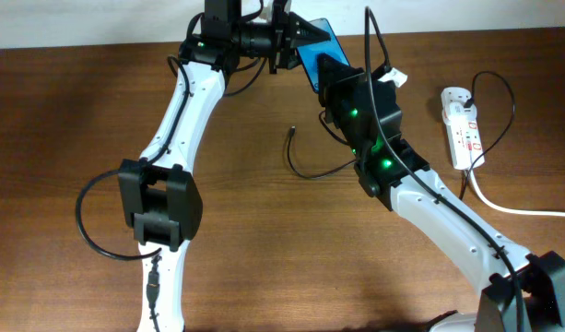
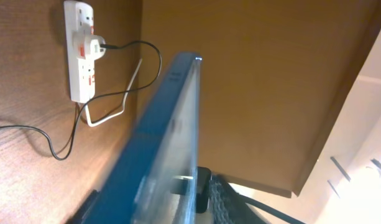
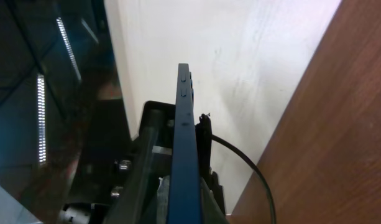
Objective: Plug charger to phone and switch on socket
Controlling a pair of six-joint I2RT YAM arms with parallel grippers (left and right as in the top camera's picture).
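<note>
The phone (image 1: pixel 315 42) is lifted above the table's far edge, blue screen tilted. My left gripper (image 1: pixel 284 43) is closing on its left end and my right gripper (image 1: pixel 332 70) is shut on its lower right end. In the left wrist view the phone (image 2: pixel 168 124) shows edge-on, rising from the jaws (image 2: pixel 178 202). In the right wrist view its blue edge (image 3: pixel 185 124) stands between my fingers (image 3: pixel 187 205). The charger (image 1: pixel 305 169) lies loose on the table, its plug tip (image 1: pixel 292 132) free and apart from the phone. The white socket (image 1: pixel 462 124) lies at the right and shows in the left wrist view (image 2: pixel 80 53).
A black plug (image 2: pixel 94 46) sits in the socket, its thin cable looping over the wood. The thick white cord (image 1: pixel 517 209) runs off to the right edge. The table's far edge meets a white wall (image 3: pixel 240 56). The right arm covers part of the charger cable.
</note>
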